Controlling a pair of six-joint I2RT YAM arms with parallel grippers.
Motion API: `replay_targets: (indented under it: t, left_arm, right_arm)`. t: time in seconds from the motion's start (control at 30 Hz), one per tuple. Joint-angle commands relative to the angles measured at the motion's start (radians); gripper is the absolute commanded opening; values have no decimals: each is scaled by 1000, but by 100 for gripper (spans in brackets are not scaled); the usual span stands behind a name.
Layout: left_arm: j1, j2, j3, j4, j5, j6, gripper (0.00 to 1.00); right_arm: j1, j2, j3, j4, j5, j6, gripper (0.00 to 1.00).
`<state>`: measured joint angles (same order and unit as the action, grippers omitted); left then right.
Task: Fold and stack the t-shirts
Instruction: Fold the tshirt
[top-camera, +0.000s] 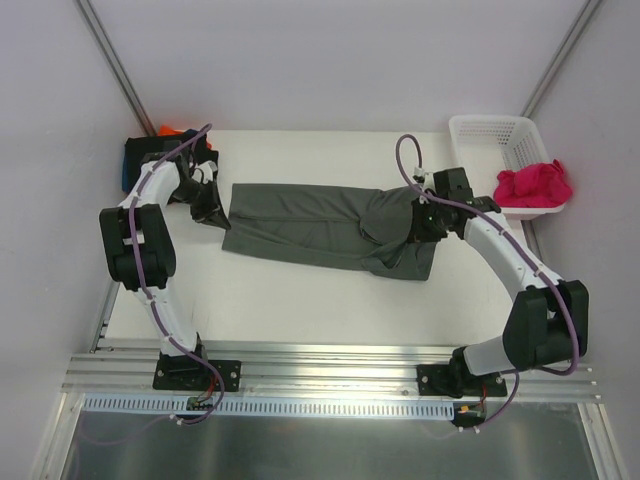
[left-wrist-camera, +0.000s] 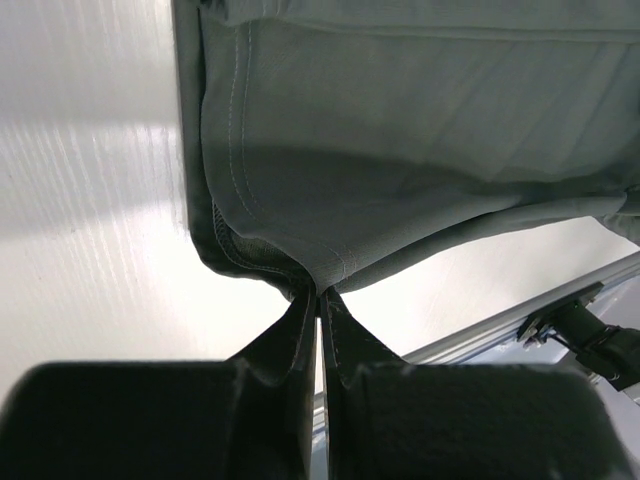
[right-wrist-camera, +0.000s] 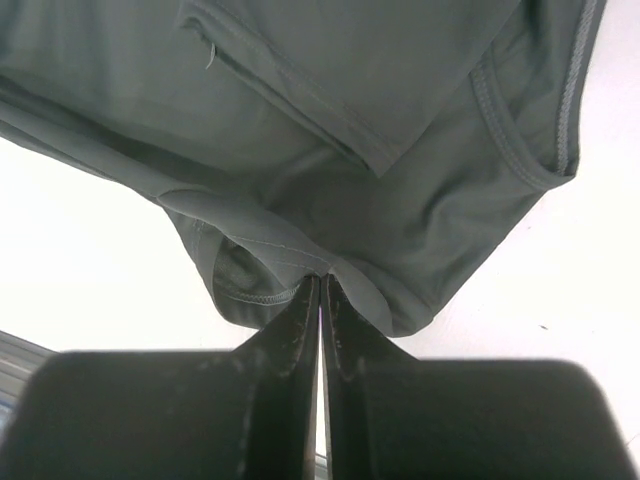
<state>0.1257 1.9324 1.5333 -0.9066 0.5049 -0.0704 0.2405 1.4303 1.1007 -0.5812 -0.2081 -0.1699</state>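
Top view overhead; wrist views close, sharing t-shirt (top-camera: 300, 215).

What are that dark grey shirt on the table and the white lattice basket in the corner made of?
The dark grey t-shirt looks like soft matte knit cloth, perhaps cotton or a blend: it creases, drapes and shows stitched hems. The white lattice basket looks like moulded plastic, judging by its smooth, stiff, evenly shaped open grid.
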Motion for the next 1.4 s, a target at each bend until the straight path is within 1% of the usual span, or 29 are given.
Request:
replay_targets:
  t: [0.0, 0.43, 0.8, 1.1, 1.37]
  left_arm:
    - [0, 14, 57, -29, 40, 6, 0]
    - [-9, 59, 132, -26, 35, 3, 0]
    - [-29, 120, 214, -17, 17, 0, 0]
    - [-29, 187, 261, 0, -19, -11, 0]
    - [-26, 246, 317, 14, -60, -23, 0]
  right_arm:
    - [-18, 1, 67, 18, 18, -17, 1]
    - [-44, 104, 201, 47, 21, -29, 0]
    - [-46, 176, 272, 72, 39, -48, 0]
    - [-50, 324, 444, 75, 49, -75, 0]
    - [-44, 464, 556, 81, 64, -95, 0]
